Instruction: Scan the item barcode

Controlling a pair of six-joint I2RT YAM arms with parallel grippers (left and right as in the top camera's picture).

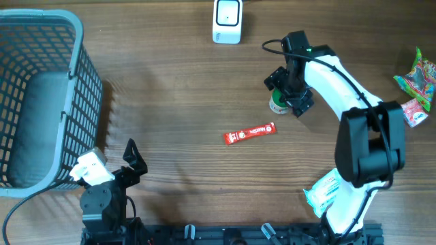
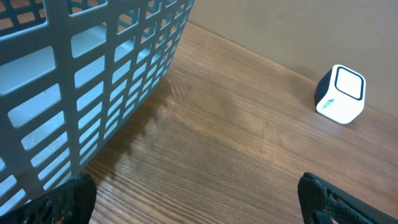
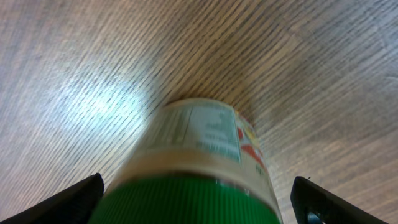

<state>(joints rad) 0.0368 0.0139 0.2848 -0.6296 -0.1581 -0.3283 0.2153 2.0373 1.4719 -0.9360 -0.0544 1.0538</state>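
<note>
Non-task stuff on the wood-grain counter (image 1: 177, 88):
- Grey plastic mesh basket (image 1: 87, 95), upper left of the overhead frame, upright, solid grey floor. It also fills the upper left of the left wrist view (image 2: 93, 68).
- 1 red sachet (image 1: 250, 133) with white lettering, lying flat near centre, slightly tilted.
- 2 snack packets at the right edge, just beside each other: a green/pink one (image 1: 419, 78) and a red/white one (image 1: 413, 111) below it.
- 1 pale green/white packet (image 1: 323, 190), lower right.

i saw the basket (image 1: 85, 116) at upper left, the scanner (image 1: 227, 20) top centre, and the jar (image 1: 277, 105) just up-right of the mid-frame sachet (image 1: 250, 133).
</note>
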